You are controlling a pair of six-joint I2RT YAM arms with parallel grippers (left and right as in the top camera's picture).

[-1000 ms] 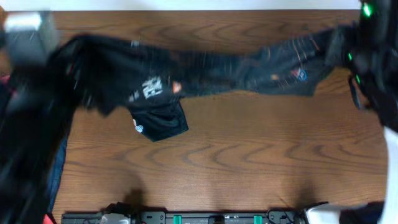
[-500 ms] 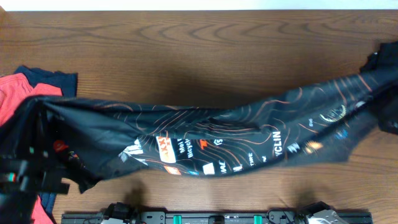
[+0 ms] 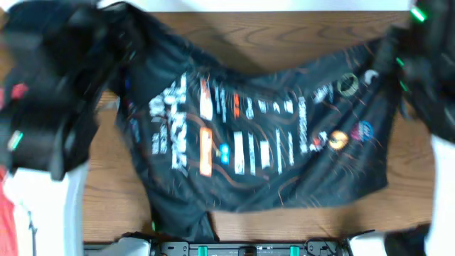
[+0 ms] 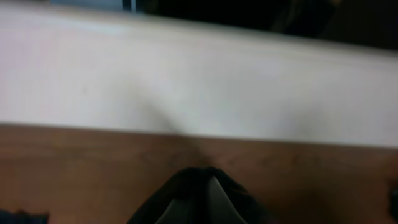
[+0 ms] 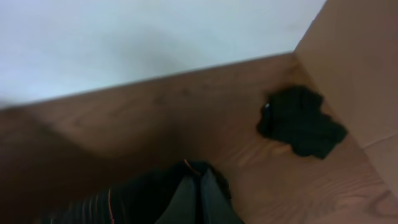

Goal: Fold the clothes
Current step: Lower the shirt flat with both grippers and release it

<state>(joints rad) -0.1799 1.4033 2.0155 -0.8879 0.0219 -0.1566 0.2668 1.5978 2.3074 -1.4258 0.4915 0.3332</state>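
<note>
**Overhead view.** The black jersey (image 3: pixel 249 142) hangs opened between the two arms. Its upper corners are drawn toward the far left and far right of the counter (image 3: pixel 284 32). Its printed face is up, so the white and orange logos (image 3: pixel 238 153) run in rows across its middle. The lower edge sags toward the near side and bunches at the lower left.

Half a second earlier the same garment was a narrow, twisted band stretched low across the counter. Half a second before that it was a band near the far edge. The change is one of breadth: the cloth has been swung back and forth and has billowed from a rope into a sheet. Both arms are motion-blurred, which suggests the swing is not finished. Whether the cloth touches the wood cannot be told.

**Wrist views.** The left tool (image 4: pixel 207 198) is pressed together, with black cloth gathered round its tips. The right tool (image 5: pixel 199 194) is likewise pressed together, pinching a fold of the jersey.

**Reading.** This appears to be the spreading step, before any fold is made. The jersey now looks open enough to be laid flat, though the bunched lower left would probably need smoothing. A red top (image 3: pixel 6 206) lies at the left margin, not yet handled. In the right wrist view a dark crumpled item (image 5: pixel 301 121) rests on the wood, apart from the jersey.
</note>
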